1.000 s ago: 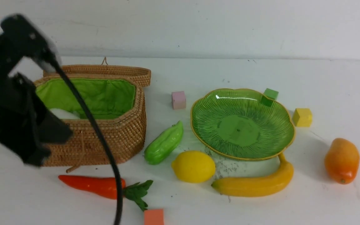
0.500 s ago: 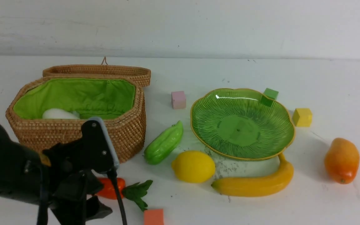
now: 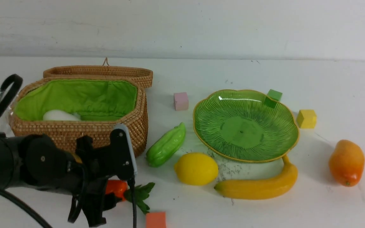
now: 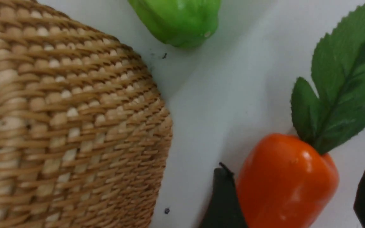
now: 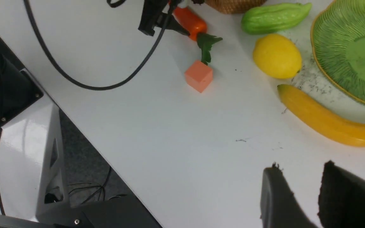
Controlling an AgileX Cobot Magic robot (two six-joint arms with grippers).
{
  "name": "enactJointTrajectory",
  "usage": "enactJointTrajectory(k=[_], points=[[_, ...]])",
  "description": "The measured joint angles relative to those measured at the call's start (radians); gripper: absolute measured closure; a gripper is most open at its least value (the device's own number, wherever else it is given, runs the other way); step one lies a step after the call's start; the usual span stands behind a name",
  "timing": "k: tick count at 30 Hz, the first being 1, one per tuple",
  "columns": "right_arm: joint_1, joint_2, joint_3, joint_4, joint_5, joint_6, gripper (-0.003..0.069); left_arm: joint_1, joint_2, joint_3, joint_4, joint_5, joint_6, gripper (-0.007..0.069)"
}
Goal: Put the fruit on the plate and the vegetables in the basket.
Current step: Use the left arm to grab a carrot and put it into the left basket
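My left gripper (image 4: 296,169) is open and straddles the thick end of the orange carrot (image 4: 284,180), which lies on the table in front of the wicker basket (image 3: 106,133). One finger is against the carrot and the other stands apart. A white radish (image 3: 59,115) lies in the basket. The green cucumber (image 3: 166,145), lemon (image 3: 196,168) and banana (image 3: 258,186) lie beside the green plate (image 3: 246,125), which holds nothing. The mango (image 3: 346,162) is at the far right. My right gripper (image 5: 301,166) hangs open over bare table near the banana (image 5: 328,123).
Small cubes stand about: pink (image 3: 181,101), green (image 3: 272,97), yellow (image 3: 306,118) and salmon (image 3: 156,220), the last just beside the carrot's leaves (image 3: 139,193). The basket lid (image 3: 100,72) lies open behind it. The table's near edge (image 5: 106,158) runs close to my right gripper.
My left arm has come down from in front of the basket to the table, then shifted right over the carrot, hiding most of it.
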Motion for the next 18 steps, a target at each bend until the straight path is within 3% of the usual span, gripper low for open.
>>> enactJointTrajectory(k=[7, 18], points=[[0.0, 0.0, 0.0, 0.014, 0.0, 0.0, 0.0443, 0.0, 0.07, -0.006, -0.002, 0.034, 0.01, 0.0256], [0.0, 0.0, 0.0, 0.017, 0.0, -0.006, 0.0438, 0.0, -0.003, -0.002, -0.006, 0.179, -0.007, 0.0259]])
